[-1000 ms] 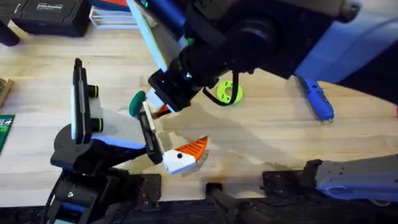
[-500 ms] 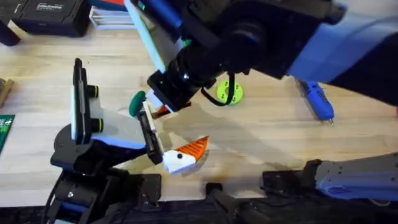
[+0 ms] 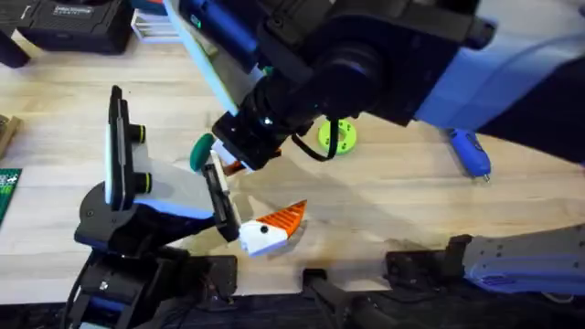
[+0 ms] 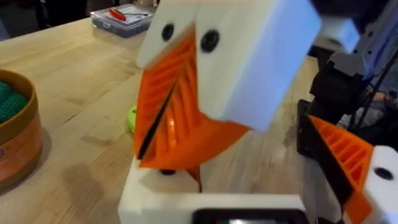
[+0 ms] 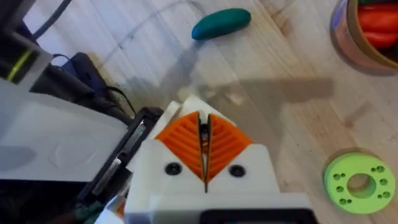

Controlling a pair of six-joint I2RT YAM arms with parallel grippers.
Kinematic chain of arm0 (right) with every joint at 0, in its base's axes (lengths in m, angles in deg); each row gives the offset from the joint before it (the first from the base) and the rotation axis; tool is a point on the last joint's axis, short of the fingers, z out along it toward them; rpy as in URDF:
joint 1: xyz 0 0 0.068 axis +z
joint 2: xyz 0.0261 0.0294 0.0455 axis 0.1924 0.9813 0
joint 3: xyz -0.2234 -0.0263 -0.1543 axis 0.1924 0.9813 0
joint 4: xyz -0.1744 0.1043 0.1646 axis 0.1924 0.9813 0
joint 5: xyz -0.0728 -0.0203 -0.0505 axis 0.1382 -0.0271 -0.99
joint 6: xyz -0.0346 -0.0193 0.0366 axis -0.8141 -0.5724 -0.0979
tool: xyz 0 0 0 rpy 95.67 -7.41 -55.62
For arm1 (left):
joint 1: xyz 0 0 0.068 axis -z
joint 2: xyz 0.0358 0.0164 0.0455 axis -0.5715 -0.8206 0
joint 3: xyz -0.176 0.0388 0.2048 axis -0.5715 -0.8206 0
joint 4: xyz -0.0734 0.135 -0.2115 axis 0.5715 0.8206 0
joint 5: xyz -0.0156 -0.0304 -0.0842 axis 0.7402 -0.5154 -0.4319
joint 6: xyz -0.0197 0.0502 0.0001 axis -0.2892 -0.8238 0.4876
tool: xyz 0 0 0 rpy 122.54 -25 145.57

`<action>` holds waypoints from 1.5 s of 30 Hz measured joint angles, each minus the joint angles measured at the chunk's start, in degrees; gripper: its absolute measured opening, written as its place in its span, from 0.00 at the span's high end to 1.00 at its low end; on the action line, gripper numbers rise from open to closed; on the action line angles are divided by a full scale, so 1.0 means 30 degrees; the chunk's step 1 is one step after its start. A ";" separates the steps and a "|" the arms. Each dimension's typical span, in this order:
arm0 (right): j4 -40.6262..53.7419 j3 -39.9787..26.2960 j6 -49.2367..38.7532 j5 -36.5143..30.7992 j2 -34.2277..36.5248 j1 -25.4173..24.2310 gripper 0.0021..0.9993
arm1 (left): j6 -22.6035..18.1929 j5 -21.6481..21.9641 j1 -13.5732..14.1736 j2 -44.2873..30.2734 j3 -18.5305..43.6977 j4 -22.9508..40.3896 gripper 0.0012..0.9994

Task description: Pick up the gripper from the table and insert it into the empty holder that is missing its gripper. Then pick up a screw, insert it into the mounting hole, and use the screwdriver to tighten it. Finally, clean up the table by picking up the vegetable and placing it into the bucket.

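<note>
My right gripper (image 3: 234,161) (image 4: 155,163) (image 5: 203,118) reaches across the table, its orange pads shut at the screw hole above the orange gripper. Its tip presses down onto the white holder (image 4: 155,194) on my left arm. The left gripper (image 3: 256,194) stands wide open; its padded finger (image 3: 274,222) (image 4: 342,158) is well off to the side. The dark green vegetable (image 3: 201,151) (image 5: 221,23) lies on the table just beyond the right gripper. Farther off stands the orange-brown bucket (image 4: 22,146) (image 5: 345,43). The blue screwdriver (image 3: 468,151) lies at the right.
A bright-green disc (image 3: 336,135) (image 5: 357,180) with holes lies beside the right arm. The bucket holds a red toy vegetable (image 5: 376,18). A clear parts box (image 4: 121,15) and a black case (image 3: 69,23) sit along the far edge. The right arm hangs large over the middle.
The right gripper has shifted slightly left and toward the bases, staying shut at the holder. The left arm has not moved.
</note>
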 joint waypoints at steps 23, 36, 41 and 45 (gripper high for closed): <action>0.3471 -0.0031 0.0031 0.0836 -0.4125 -0.3020 0.01 | -0.0248 -0.0083 0.0000 0.0000 0.0000 -0.0007 0.01; 0.0127 0.8461 -0.0214 0.6417 -1.2284 -0.7624 0.01 | -0.0291 -0.0083 0.0000 0.0000 0.0000 -0.0007 0.01; 0.1829 0.9306 -0.2061 0.8770 -1.4929 -0.8386 0.01 | -0.0291 -0.0083 0.0005 0.0000 0.0000 -0.0007 0.01; 0.3264 0.9406 -0.4925 0.9507 -1.5741 -0.8386 0.01 | -0.0291 -0.0083 0.0003 0.0000 0.0000 -0.0007 0.11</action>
